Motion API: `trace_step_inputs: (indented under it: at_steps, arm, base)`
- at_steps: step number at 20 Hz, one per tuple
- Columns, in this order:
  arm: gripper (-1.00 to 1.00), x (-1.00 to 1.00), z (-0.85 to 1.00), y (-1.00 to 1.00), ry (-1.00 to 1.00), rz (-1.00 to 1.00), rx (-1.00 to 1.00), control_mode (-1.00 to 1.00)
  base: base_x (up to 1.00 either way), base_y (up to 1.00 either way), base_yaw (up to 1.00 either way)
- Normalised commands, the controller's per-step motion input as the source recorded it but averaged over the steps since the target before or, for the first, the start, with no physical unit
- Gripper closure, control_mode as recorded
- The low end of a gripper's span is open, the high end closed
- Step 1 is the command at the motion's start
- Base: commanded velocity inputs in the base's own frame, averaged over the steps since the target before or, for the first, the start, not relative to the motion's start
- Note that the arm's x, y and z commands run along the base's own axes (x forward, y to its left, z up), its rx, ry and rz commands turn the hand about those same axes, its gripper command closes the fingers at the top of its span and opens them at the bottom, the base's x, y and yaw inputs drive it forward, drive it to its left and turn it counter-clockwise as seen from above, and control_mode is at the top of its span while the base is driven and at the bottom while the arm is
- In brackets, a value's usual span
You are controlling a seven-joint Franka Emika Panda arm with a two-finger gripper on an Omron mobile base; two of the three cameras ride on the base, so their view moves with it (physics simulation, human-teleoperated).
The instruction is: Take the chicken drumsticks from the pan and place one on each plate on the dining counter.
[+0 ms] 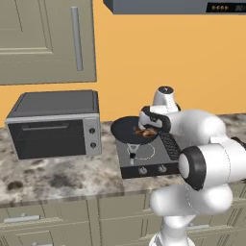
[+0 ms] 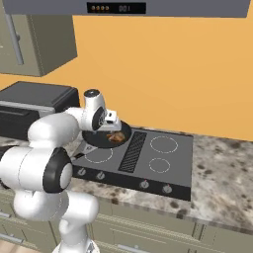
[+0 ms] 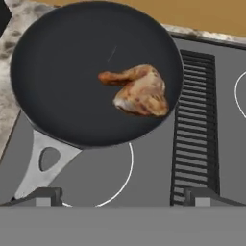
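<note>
The black pan (image 3: pixel 62 81) sits on the rear left burner of the stove, its grey handle (image 3: pixel 45 161) pointing toward me. Inside it, right of centre, lies glossy orange-brown chicken drumstick meat (image 3: pixel 137 91). It reads as one lumpy mass with a thin end pointing left, and I cannot tell separate pieces apart. My gripper (image 3: pixel 122 197) hovers open above the pan's near edge, nothing between its fingers. From the right base view the gripper (image 2: pixel 109 127) hangs just over the pan (image 2: pixel 99 139). The plates and the dining counter are out of view.
The dark stove (image 2: pixel 158 163) has a centre vent grille (image 3: pixel 194 120) and front knobs. A grey toaster oven (image 1: pixel 55 125) stands on the granite worktop (image 1: pixel 53 180) left of the stove. Wall cabinets (image 1: pixel 45 38) and a range hood (image 2: pixel 128 7) hang above.
</note>
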Motion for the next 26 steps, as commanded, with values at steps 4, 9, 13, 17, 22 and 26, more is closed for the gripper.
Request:
trace_step_inputs:
  at_steps: [4, 9, 13, 17, 22, 26]
  arm:
    - [-1.00, 0.62, -0.05, 0.07, 0.00, -0.09, 0.00, -1.00]
    - [-1.00, 0.50, -0.15, 0.01, 0.00, 0.15, -0.01, -1.00]
    - [-1.00, 0.27, -0.24, 0.02, 0.00, 0.46, -0.15, -1.00]
    - [-1.00, 0.33, -0.30, 0.10, 0.01, 0.37, -0.27, -1.00]
    - [-1.00, 0.65, -0.25, 0.17, 0.09, 0.07, -0.22, -1.00]
    - [-1.00, 0.54, -0.12, 0.06, 0.05, 0.18, -0.03, -1.00]
  base:
    - [0.00, 0.00, 0.00]
    - [0.00, 0.00, 0.00]
    - [0.00, 0.00, 0.00]
    - [0.00, 0.00, 0.00]
    - [0.00, 0.00, 0.00]
    - [0.00, 0.00, 0.00]
